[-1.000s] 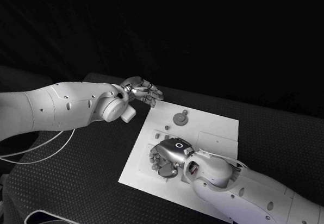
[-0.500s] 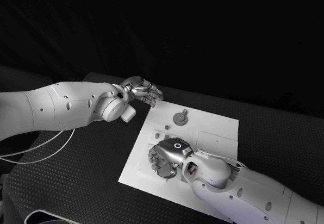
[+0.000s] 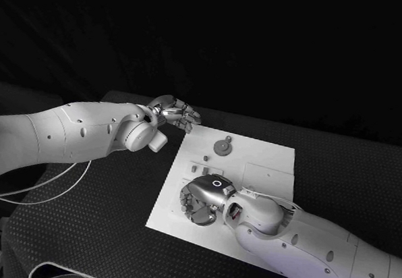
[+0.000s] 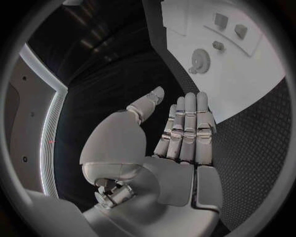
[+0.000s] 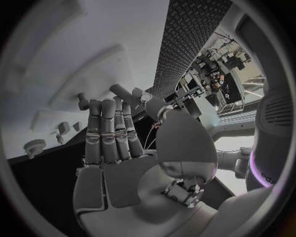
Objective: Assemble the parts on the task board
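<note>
Parts on the task board at mid-table look small, rigid, light, so we'd pinch their sides; right robot hand part-open above them, left robot hand spread, empty

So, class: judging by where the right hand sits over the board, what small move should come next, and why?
Probably lower the right hand and close its fingers on a part: it hovers part-open over the task board, holding nothing.

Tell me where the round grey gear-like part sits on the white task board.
In the head view, the round grey gear-like part sits near the white task board's far edge, just right of the left robot hand.
</note>
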